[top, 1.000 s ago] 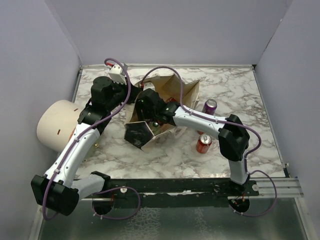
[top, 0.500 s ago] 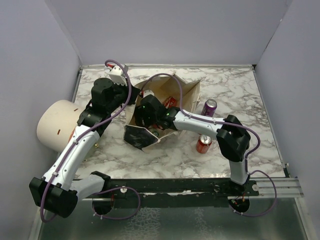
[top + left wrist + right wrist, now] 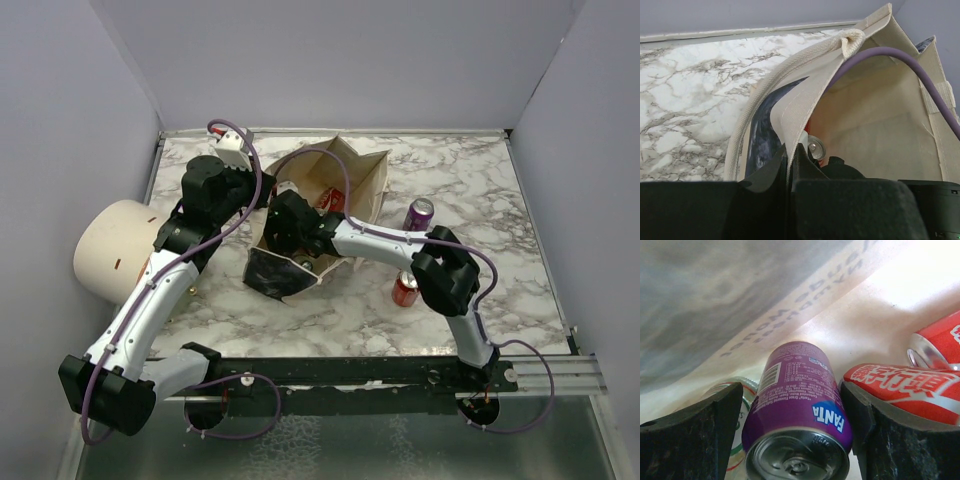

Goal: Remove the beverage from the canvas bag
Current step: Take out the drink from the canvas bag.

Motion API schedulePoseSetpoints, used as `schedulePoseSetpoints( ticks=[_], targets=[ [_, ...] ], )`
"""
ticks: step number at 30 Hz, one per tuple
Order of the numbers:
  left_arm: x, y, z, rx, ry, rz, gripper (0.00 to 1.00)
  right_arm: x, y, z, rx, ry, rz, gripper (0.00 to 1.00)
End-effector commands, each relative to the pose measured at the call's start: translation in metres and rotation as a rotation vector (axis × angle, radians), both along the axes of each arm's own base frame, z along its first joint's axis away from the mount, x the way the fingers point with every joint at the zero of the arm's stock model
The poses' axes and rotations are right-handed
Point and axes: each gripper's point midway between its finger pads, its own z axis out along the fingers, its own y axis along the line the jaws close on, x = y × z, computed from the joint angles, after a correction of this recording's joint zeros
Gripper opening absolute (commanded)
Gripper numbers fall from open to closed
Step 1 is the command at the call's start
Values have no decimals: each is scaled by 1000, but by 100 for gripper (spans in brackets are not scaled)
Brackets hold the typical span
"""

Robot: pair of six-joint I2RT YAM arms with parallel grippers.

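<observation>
The canvas bag [image 3: 355, 178] lies on the marble table with its mouth facing up and back and its black panel [image 3: 272, 272] toward the front. My left gripper [image 3: 789, 155] is shut on the bag's rim [image 3: 805, 85] and holds it up. The right gripper [image 3: 792, 390] is deep inside the bag, open, with one finger [image 3: 695, 440] on each side of a purple Fanta can [image 3: 795, 400] lying on its side. Next to it lie two red cans [image 3: 910, 390] and a white-green can [image 3: 742, 405]. From above, the right gripper's body is plainly visible and only its fingers are hidden.
A purple can [image 3: 419, 213] and a red can [image 3: 407, 288] stand on the table to the right of the bag. A large cream cylinder [image 3: 115, 250] lies at the left edge beside the left arm. Grey walls enclose the table.
The right arm has pushed deeper into the bag and its jaws have widened. The bag's mouth has shifted back and stands more upright. The left gripper keeps its hold on the rim.
</observation>
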Motion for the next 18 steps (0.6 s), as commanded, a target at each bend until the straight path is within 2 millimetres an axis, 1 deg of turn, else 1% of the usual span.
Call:
schedulePoseSetpoints(
  ticks=[1, 7, 9, 12, 15, 18],
  targets=[
    [-16, -10, 123, -162, -384, -69, 0, -18, 1, -49, -131, 34, 86, 79],
    [-15, -8, 124, -146, -392, -60, 0, -16, 4, -43, -130, 12, 112, 71],
    [-15, -7, 125, -140, -394, -56, 0, -14, 6, -37, -120, -2, 126, 63],
    [-14, -3, 122, -127, -389, -36, 0, -11, 13, -16, -91, -43, 152, 54],
    [-14, 3, 119, -122, -382, -4, 0, -5, 22, 15, -43, -108, 176, 45],
    [-13, 6, 117, -115, -377, 15, 0, 1, 28, 46, -2, -166, 185, 31]
  ],
)
